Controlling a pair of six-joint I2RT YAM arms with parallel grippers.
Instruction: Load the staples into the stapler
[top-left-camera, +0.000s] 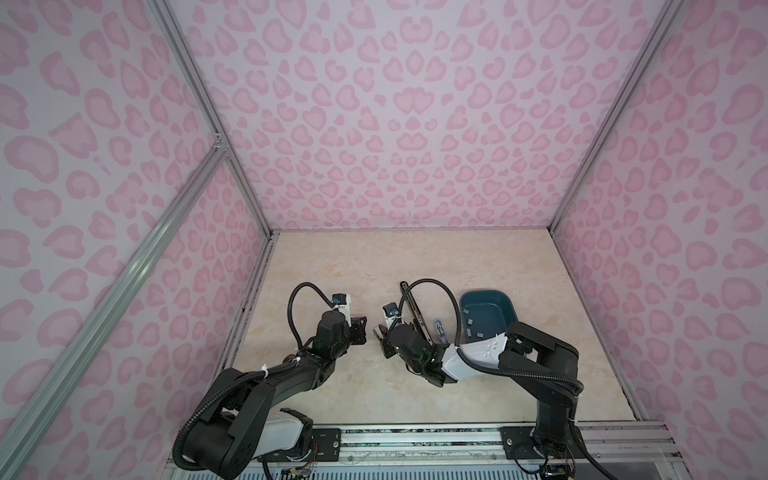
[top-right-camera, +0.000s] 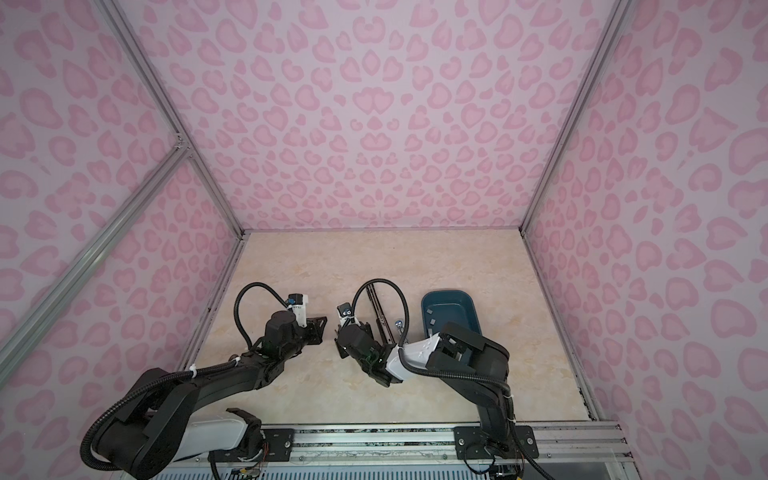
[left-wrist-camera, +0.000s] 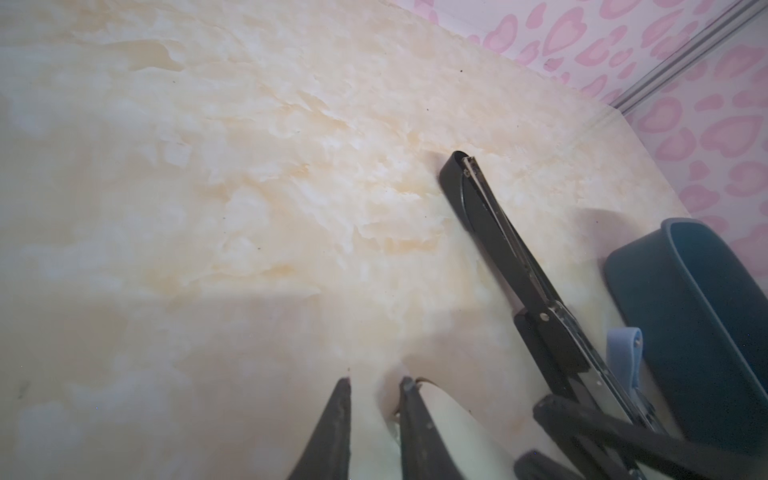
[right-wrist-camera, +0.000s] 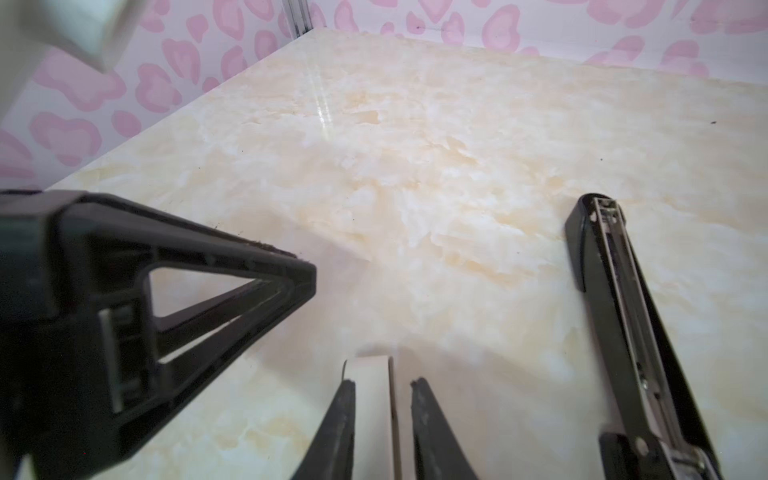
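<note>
- The staples (top-left-camera: 471, 321), small pale grey flat strips, lie loose in the dark teal plastic tub (top-left-camera: 484, 296) at the right.
- One cream-white strip (right-wrist-camera: 372, 399) sits between the fingers of the right gripper (right-wrist-camera: 382, 384). The pincer is narrow about it. The strip touches one finger and a thin gap shows at the other, so I cannot tell whether it is clamped.
- The left gripper (left-wrist-camera: 374, 380), just to the left, is drawn nearly together with nothing between its fingers.
- The long black metal stapler (top-left-camera: 410, 303) lies opened flat between the right gripper and the tub.
- Such a strip is likely light, stiff and slippery, and it may snap apart. It is best pinched by its long sides at mid-length.
- The glossy cream marbled tabletop (top-left-camera: 332, 270) gives little purchase under thin strips. Pink heart-patterned walls (top-left-camera: 374, 124) close in on three sides.
</note>
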